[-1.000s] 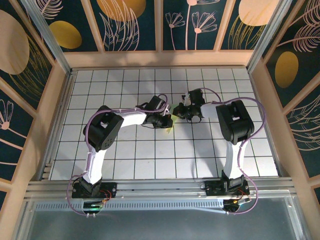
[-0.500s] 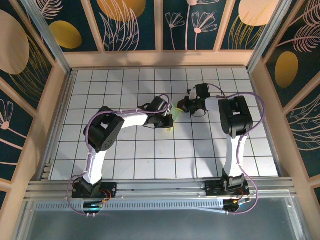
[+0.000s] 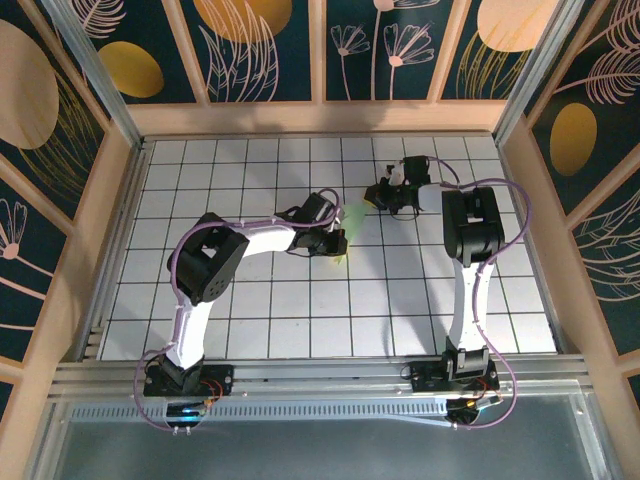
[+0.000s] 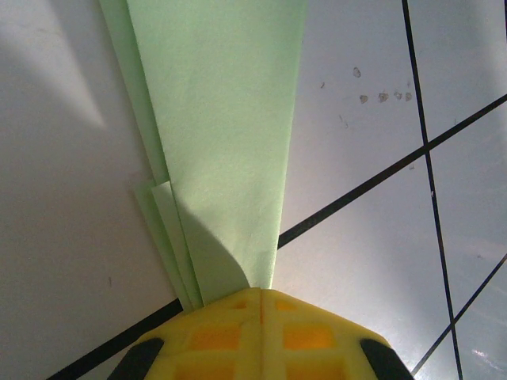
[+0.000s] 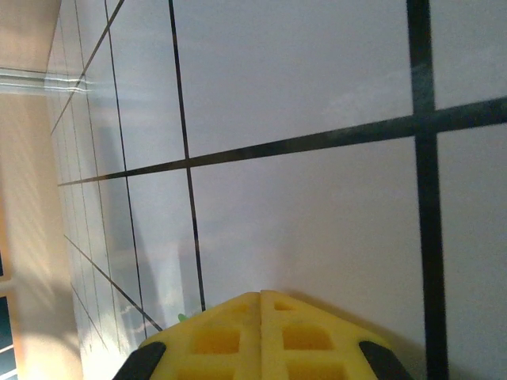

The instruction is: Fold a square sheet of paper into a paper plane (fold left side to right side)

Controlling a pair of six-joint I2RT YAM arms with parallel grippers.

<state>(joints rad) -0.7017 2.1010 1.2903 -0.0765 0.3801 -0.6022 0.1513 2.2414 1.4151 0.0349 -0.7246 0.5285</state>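
Observation:
The pale-green paper plane (image 4: pixel 222 119) lies on the white grid as a narrow, layered wedge, with extra folded edges showing along its left side. My left gripper (image 4: pixel 261 293) is shut, and its yellow tips rest on the narrow end of the paper. From above, the paper (image 3: pixel 349 215) pokes out on both sides of that left gripper (image 3: pixel 338 240) near the table's middle. My right gripper (image 3: pixel 375 195) is shut and holds nothing, right beside the paper's far right corner. In its wrist view the right gripper (image 5: pixel 261 294) hovers over bare tiles.
The white tiled table (image 3: pixel 250 300) is boxed in by wooden walls (image 3: pixel 320 118) at the back and on both sides. A metal rail (image 3: pixel 320 375) runs along the near edge by the arm bases.
My right gripper has drawn away from the left gripper and the paper, moving right and toward the back. The left gripper has stayed on the paper.

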